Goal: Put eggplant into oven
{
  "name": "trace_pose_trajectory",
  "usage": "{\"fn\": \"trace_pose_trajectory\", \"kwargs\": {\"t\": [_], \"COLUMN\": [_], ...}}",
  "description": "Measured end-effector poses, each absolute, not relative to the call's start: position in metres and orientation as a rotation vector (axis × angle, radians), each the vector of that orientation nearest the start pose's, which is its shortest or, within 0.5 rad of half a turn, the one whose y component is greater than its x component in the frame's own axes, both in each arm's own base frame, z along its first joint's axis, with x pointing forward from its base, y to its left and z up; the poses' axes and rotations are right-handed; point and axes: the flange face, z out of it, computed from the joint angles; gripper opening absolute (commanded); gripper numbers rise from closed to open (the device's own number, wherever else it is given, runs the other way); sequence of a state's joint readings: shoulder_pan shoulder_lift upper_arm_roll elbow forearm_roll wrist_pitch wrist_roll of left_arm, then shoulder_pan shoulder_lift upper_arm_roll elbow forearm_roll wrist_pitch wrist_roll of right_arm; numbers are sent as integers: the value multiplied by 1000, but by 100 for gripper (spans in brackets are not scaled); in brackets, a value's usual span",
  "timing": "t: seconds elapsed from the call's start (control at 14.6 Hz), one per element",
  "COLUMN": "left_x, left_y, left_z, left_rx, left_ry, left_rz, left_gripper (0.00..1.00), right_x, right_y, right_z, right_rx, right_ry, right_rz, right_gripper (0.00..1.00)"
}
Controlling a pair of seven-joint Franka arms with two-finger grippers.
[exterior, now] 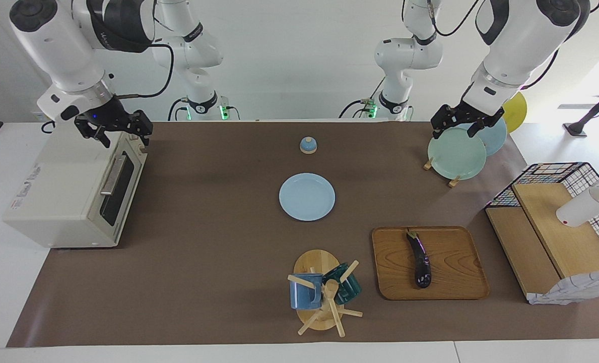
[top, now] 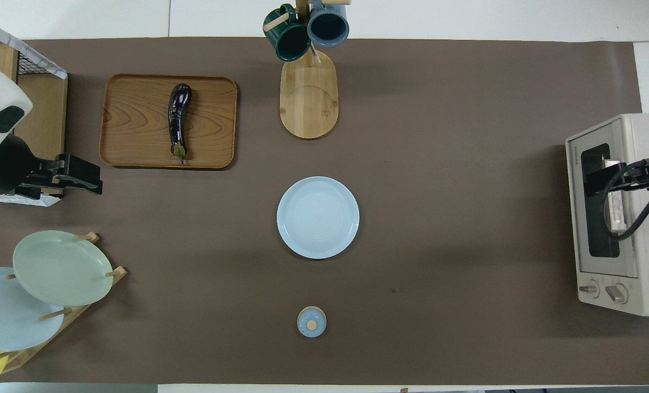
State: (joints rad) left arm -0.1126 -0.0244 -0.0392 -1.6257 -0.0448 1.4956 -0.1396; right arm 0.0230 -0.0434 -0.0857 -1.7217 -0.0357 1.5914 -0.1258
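Observation:
The eggplant (exterior: pixel 420 259) (top: pixel 178 120), slim and dark purple with a green cap, lies crosswise on a wooden tray (exterior: pixel 455 272) (top: pixel 133 120) toward the left arm's end of the table. At the right arm's end stands the cream-white oven (exterior: pixel 62 191) (top: pixel 630 218), its dark glass door shut. My right gripper (exterior: pixel 123 138) (top: pixel 594 177) hangs open over the oven's top edge by the door. My left gripper (exterior: pixel 455 132) (top: pixel 97 177) is open above the table between the tray and the plate rack, apart from the eggplant. Neither gripper holds anything.
A light blue plate (exterior: pixel 307 196) (top: pixel 317 217) lies mid-table, with a small blue lid (exterior: pixel 308 145) (top: pixel 311 321) nearer the robots. A mug tree (exterior: pixel 322 292) (top: pixel 308 33) stands beside the tray. A plate rack (exterior: pixel 455 154) (top: pixel 59 267) and a wire-backed wooden shelf (exterior: pixel 556 232) fill the left arm's end.

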Motion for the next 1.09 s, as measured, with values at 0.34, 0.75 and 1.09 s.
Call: {"fn": "trace_pose_trajectory", "kwargs": {"t": [0.34, 0.75, 1.09], "left_x": [530, 533, 538], "left_y": [-87, -86, -88], "left_z": [606, 609, 611], "left_rx": [-3165, -3170, -3195], "left_ry": [21, 19, 15], "left_rz": [175, 136, 72], "left_gripper": [100, 100, 100], "right_x": [536, 536, 536], "right_y": [-37, -37, -38], "right_z": [579, 579, 578], "right_rx": [-3160, -3160, -3160], "right_ry": [-106, -106, -103], "right_rz": [142, 142, 145], "right_gripper": [100, 100, 22]}}
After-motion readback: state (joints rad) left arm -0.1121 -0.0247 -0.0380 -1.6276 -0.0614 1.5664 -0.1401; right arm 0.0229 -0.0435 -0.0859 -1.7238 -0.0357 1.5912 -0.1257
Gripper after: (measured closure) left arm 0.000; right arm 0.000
